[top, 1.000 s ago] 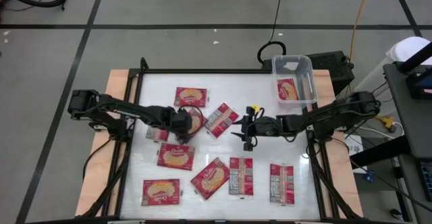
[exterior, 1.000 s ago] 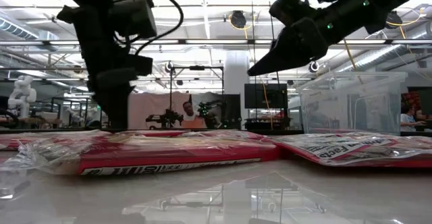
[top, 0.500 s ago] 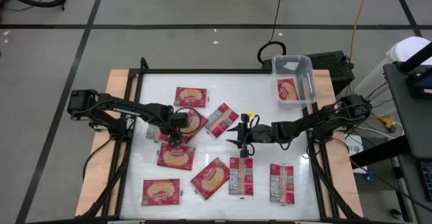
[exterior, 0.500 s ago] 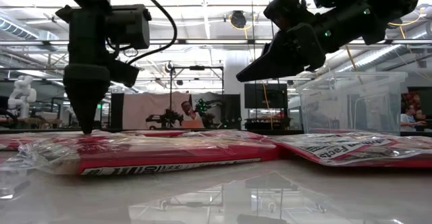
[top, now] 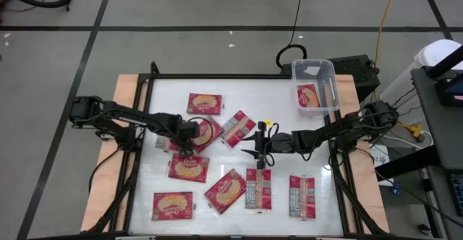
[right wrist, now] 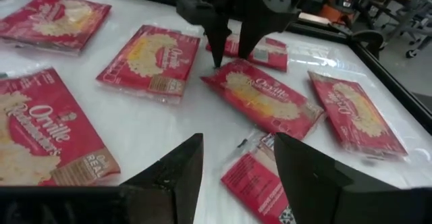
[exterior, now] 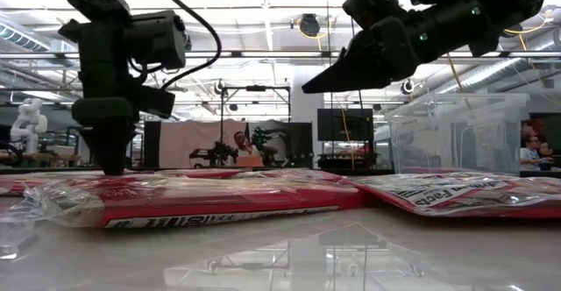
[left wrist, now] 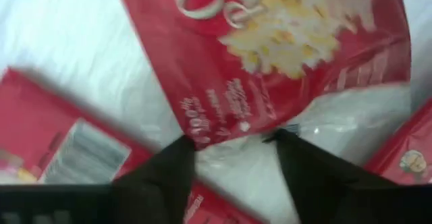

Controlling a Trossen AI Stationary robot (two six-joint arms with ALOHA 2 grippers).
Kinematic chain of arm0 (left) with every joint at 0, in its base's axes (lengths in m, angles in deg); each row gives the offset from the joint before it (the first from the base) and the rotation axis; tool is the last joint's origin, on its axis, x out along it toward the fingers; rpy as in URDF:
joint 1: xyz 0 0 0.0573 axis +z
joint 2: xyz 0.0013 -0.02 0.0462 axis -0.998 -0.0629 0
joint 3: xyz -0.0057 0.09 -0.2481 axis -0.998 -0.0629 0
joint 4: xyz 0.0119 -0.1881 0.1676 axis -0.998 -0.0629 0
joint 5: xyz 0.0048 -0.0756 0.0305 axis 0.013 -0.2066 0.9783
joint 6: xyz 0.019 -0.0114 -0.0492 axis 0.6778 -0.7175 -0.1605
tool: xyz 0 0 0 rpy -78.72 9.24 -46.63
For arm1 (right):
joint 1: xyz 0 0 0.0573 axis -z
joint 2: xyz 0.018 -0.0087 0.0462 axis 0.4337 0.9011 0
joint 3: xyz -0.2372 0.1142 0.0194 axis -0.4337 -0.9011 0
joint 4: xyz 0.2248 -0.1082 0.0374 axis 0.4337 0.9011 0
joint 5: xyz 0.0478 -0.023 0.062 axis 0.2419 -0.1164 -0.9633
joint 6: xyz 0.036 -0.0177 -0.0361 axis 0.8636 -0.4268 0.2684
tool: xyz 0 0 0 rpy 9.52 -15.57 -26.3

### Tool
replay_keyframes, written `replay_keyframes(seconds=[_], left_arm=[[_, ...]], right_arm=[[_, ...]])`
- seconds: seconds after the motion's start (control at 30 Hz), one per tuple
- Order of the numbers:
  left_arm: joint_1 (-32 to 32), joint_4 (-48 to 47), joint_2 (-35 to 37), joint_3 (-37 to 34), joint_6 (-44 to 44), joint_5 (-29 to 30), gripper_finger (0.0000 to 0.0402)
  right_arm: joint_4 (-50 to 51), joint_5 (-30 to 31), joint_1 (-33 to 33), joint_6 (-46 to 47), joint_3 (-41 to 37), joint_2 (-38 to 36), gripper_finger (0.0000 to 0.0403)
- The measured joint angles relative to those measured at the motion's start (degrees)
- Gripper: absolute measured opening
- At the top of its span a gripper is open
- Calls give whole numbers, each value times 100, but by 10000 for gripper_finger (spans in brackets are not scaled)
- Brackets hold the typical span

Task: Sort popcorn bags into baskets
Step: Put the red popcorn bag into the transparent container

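- 9 popcorn bags lie flat on the white table (top: 289, 95), and 1 more lies in the clear basket (top: 327, 107) at the table's far right corner.
- The bag in the basket (top: 308, 95) shows its popcorn face, long axis running far to near.
- The bag under the left gripper (top: 205, 130) lies left of centre, popcorn face up, long axis on a diagonal, overlapping another bag (top: 167, 142) at its left.
- The left gripper (top: 187, 151) points straight down at that bag's near edge; its fingers (left wrist: 162, 177) are spread, tips straddling the bag's clear sealed edge and touching the plastic, nothing lifted.
- A grey-panel bag (top: 237, 128) lies just right of it, tilted diagonally.
- The right gripper (top: 255, 145) hovers above the table's centre, pointing left, jaws parted and holding nothing.
- 2 bags with grey printed panels up, (top: 258, 189) and (top: 302, 196), lie near the front edge, long axes far to near.
- A bag at the far side (top: 205, 103) has its long axis left to right.
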Motion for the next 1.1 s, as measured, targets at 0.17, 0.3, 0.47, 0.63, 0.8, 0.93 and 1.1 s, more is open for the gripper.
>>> replay_keyframes(seconds=[0.17,0.3,0.47,0.63,0.8,0.93,1.1], left_arm=[[-71,424,-17,-9,649,329,45],[-72,551,19,80,948,907,9],[-157,591,164,440,1441,1863,4],[-273,853,258,717,2051,2676,2],[-347,1526,309,770,2671,3221,2],[-360,2088,306,769,3002,3596,1],[-279,2690,308,769,3306,3749,1]], right_arm=[[-29,8,11,177,0,0,173],[-201,40,94,468,0,0,173],[-525,680,232,921,1,0,173],[-490,1050,485,1305,2,0,173],[-249,612,767,1512,2,1,186],[-289,297,872,1537,3,-2,207],[-72,337,850,1517,87,-4,219]])
